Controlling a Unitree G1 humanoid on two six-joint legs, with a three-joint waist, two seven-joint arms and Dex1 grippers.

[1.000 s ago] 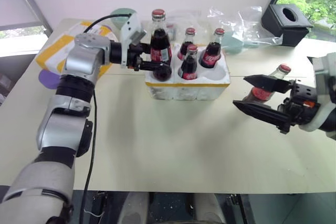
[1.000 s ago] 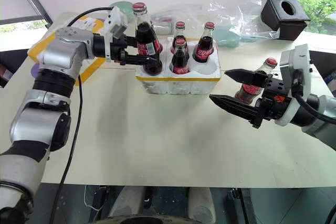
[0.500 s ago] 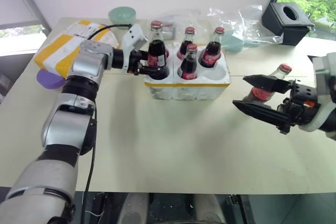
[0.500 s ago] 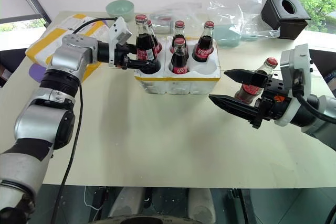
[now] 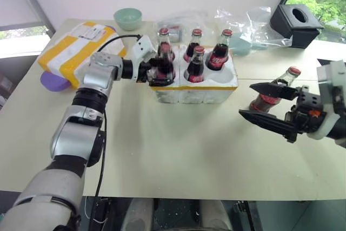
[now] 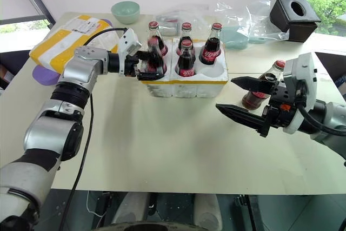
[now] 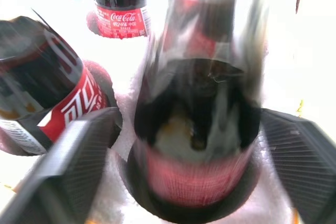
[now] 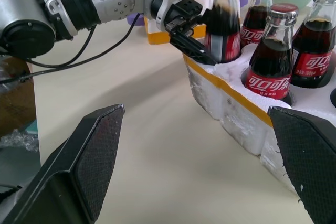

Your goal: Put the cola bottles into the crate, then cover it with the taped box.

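L gripper [image 6: 145, 64] spread, arm extended; R gripper [image 6: 238, 97] wide apart, level.

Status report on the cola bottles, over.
Left gripper open, astride seated bottle in crate. Right gripper open, empty. One loose bottle beside it on the table; nothing blocking.

Head views overlook crate [image 5: 193, 82]; wrist views close beside it.

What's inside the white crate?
The crate holds cola bottles: four show clearly, a possible fifth hides behind the left gripper. One well looks empty; the bottles' bottoms are hidden.
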